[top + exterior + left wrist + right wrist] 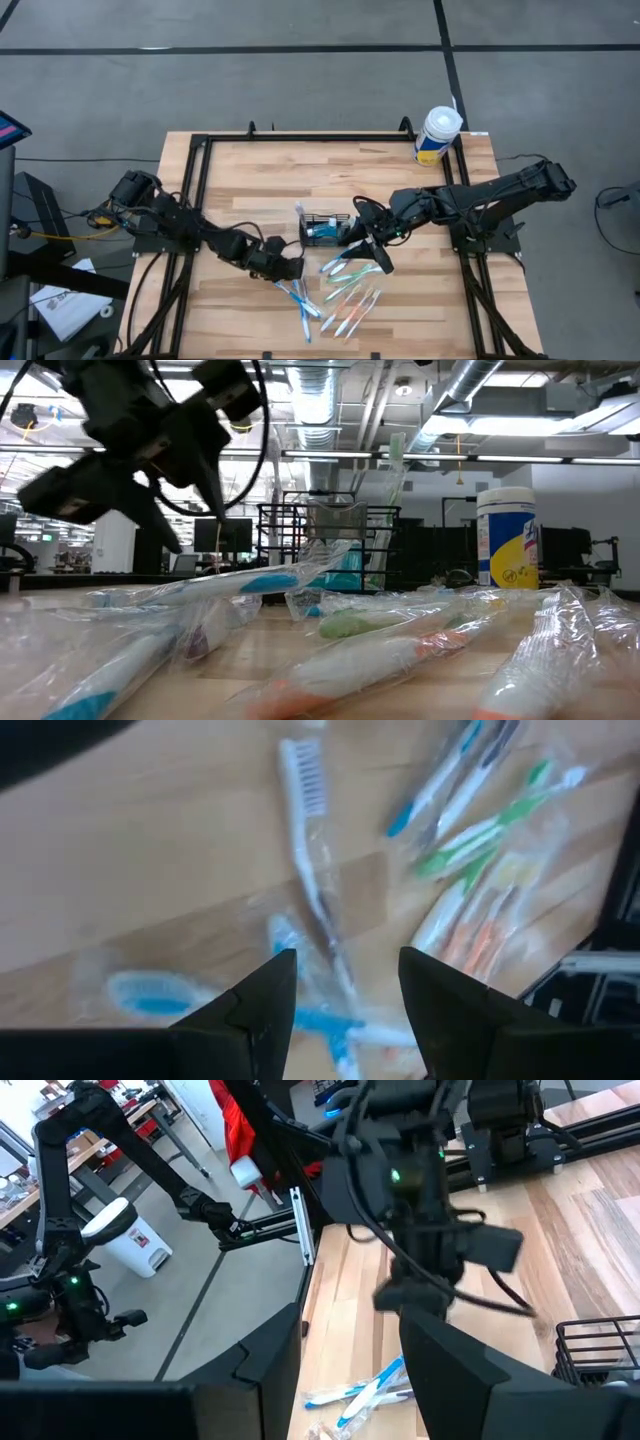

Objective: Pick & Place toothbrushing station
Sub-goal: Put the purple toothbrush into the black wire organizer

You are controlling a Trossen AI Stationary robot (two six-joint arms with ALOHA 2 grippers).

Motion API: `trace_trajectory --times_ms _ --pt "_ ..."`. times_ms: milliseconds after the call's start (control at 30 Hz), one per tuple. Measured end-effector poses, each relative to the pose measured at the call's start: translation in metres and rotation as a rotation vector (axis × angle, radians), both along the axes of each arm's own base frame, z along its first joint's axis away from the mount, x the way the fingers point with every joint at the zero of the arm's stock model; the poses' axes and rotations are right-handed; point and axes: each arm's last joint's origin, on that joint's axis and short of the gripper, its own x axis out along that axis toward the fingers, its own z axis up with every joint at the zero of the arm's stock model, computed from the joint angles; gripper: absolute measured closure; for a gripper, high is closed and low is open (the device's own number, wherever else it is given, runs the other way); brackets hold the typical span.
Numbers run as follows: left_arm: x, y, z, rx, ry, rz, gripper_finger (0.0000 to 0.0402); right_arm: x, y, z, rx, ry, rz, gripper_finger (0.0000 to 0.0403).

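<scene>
The toothbrushing station, a small black wire-mesh caddy (322, 229), stands on its base at the table's middle, also in the low view (325, 545). A wrapped toothbrush (299, 217) sticks up out of it. Several wrapped toothbrushes (345, 298) lie loose on the wood in front of it. My left gripper (292, 268) hangs open just above the pile's left end, its fingers on either side of a blue-and-white brush (318, 925) without touching it. My right gripper (375, 255) stands open, higher up, right of the caddy, with nothing between its fingers (350, 1350).
A white tub with a yellow-blue label (437, 135) stands at the far right corner. A black frame (200, 190) runs along the table's left, far and right sides. Bare wood lies at the far left and near right.
</scene>
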Motion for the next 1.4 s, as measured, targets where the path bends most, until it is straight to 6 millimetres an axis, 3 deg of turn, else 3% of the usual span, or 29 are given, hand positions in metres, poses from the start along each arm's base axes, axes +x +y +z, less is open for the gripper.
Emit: trace_trajectory --times_ms 367,533,800,900,1033,1067,1300,1400 --pt "0.033 -0.008 -0.044 -0.105 -0.017 -0.034 0.0231 0.001 -0.002 0.001 0.01 -0.008 -0.007 0.0242" --pt "0.044 -0.016 -0.049 -0.152 -0.011 -0.088 0.0231 0.001 -0.002 0.001 0.01 -0.008 -0.007 0.0242" --pt "0.044 -0.015 -0.05 -0.165 0.007 -0.097 0.0237 0.001 -0.001 0.002 0.02 -0.017 0.015 0.0242" --pt "0.043 -0.015 -0.052 -0.169 0.022 -0.11 0.0275 0.001 -0.001 0.002 0.02 -0.017 0.015 0.0242" --pt "0.042 -0.016 -0.053 -0.152 0.025 -0.145 0.0376 0.001 -0.001 0.002 0.02 -0.017 0.015 0.0242" --pt "0.042 -0.016 -0.053 -0.149 0.019 -0.149 0.0386 0.001 -0.001 0.002 0.02 -0.017 0.015 0.0242" --pt "0.049 -0.016 -0.048 -0.105 -0.104 -0.098 0.04 0.001 -0.001 0.002 0.019 -0.017 0.016 0.0242" --pt "0.052 -0.017 -0.03 -0.062 -0.225 -0.066 0.0401 0.001 -0.001 0.002 0.018 -0.017 0.017 0.0242"
